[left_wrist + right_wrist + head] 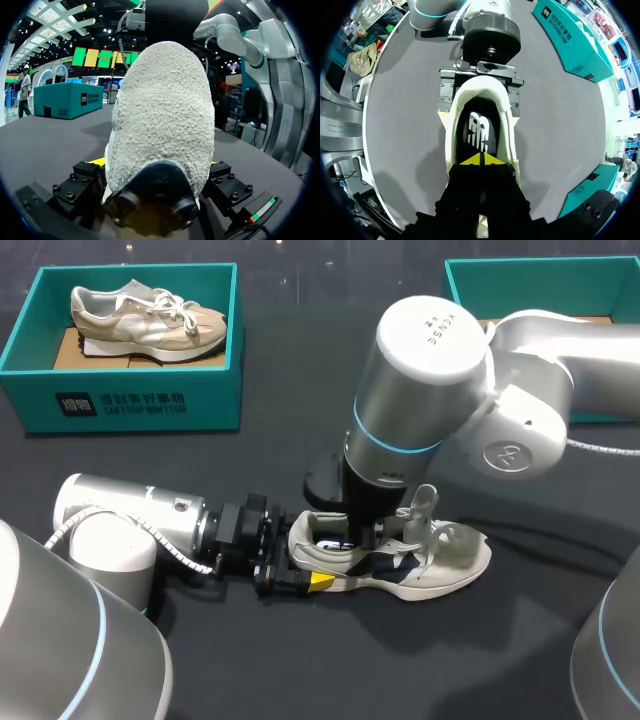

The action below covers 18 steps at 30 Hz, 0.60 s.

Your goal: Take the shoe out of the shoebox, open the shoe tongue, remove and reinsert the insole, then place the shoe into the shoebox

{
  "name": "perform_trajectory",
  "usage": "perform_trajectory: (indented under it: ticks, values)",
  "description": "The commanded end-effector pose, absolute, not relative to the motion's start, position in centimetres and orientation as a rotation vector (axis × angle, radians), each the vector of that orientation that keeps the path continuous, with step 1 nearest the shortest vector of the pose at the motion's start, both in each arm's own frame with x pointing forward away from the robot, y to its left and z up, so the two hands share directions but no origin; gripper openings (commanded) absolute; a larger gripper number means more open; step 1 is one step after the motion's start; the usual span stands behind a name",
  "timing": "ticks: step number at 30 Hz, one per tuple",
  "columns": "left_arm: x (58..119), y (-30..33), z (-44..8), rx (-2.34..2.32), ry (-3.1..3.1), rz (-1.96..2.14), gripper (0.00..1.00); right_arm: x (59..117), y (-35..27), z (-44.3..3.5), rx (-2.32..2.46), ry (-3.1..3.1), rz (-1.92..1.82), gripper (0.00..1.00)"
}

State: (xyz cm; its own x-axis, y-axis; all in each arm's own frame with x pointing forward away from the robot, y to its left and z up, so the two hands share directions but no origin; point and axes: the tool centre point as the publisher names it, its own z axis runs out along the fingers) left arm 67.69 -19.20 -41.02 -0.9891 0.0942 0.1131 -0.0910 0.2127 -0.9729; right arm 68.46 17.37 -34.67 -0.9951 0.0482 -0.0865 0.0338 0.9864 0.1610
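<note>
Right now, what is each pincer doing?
Left pincer: shut on the shoe, at its heel.
Right pincer: shut, tips together inside the shoe.

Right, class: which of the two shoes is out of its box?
The white-and-navy shoe on the table, heel in the left gripper; the beige shoe lies in the teal shoebox.
</note>
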Motion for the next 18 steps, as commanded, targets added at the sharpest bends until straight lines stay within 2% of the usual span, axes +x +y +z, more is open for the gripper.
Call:
perform_trajectory:
  ticks: [1, 18]
  values:
    - [67.6, -19.2, -41.2, -0.001, -2.33, 1.883, 0.0, 68.7, 18.3, -36.6, 0.078, 3.043, 0.239, 0.0]
    - [67.6, -19.2, -41.2, -0.001, -2.33, 1.883, 0.0, 68.7, 14.4, -37.3, 0.276, 2.988, 0.128, 0.0]
